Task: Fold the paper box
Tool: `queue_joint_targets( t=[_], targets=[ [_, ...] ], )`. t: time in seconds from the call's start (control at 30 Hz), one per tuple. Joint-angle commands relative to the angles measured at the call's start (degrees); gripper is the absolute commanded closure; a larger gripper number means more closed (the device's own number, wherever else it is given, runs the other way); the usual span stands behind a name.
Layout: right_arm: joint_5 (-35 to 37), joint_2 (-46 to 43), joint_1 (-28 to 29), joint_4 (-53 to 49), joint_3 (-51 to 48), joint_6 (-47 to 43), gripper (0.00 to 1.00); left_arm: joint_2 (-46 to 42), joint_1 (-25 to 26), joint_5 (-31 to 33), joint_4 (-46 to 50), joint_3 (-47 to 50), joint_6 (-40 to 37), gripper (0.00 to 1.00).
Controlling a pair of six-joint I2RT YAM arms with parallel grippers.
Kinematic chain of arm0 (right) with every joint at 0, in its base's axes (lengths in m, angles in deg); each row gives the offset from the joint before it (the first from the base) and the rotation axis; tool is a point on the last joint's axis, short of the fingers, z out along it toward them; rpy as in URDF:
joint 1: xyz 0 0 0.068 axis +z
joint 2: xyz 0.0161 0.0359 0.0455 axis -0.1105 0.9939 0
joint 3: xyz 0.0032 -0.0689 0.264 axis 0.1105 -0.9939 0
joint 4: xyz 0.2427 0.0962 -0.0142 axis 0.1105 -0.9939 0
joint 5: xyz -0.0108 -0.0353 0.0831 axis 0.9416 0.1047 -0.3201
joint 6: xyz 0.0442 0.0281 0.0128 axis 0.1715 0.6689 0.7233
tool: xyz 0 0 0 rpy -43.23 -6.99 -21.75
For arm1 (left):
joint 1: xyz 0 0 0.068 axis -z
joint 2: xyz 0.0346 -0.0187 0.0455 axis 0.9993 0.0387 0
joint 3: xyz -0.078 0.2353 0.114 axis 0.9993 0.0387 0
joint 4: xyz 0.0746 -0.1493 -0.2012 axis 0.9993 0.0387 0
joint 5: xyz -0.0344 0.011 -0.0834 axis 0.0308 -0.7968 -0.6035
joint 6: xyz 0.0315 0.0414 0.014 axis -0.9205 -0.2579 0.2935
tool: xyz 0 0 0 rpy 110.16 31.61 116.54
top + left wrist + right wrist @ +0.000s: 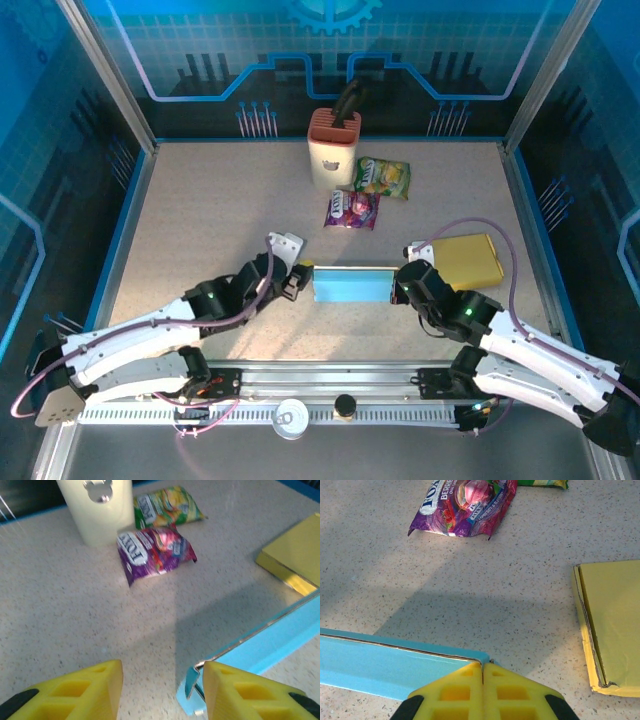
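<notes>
Rail point(330, 381): runs across the near edge at 6 o'clock, between the two arm bases.
Left gripper point(298, 280) point(162, 680): open, yellow fingers point(75, 692) set apart. It sits at the 9 o'clock end of the box, and the box's end corner lies against the inner face of its right finger.
Right gripper point(400, 288) point(482, 667): closed, pads pressed together at the 3 o'clock end of the box. The box's thin top edge runs into the seam between them, so it is pinching that edge.
Blue paper box point(350, 284) point(280, 635) point(380, 665): in the near middle of the table point(200, 220), stretched between the two grippers with its long side running 9 to 3 o'clock.
Yellow box point(468, 260) point(295, 560) point(615, 625): flat on the table, at 2 o'clock from the blue box, just beyond the right gripper and apart from it.
Purple snack bag point(352, 209) point(155, 550) point(465, 505): lying flat at 12 o'clock from the blue box, well apart from it.
Green snack bag point(384, 177) point(165, 505): at 1 o'clock from the purple bag, just beside it.
Cream holder point(333, 150) point(100, 510): upright with an orange top, farthest back at 12 o'clock, beside the green bag, with a dark handle standing in it.
</notes>
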Motion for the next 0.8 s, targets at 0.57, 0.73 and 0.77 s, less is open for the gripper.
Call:
queue_joint_targets(
  t=[0.57,0.73,0.77],
  targets=[
    [-0.86,1.02,1.10,-3.55,0.39,0.93,1.00,14.38,-4.32,-14.42,20.92,-16.11,-2.18,0.55],
    [-1.08,1.02,1.04,-3.50,0.60,0.83,1.00,17.89,-4.70,-15.16,21.70,-17.80,-2.24,0.57],
    [-1.07,0.95,1.06,-3.66,0.68,0.81,1.00,18.42,-4.88,-15.27,21.86,-18.03,-2.19,0.58]
  ],
)
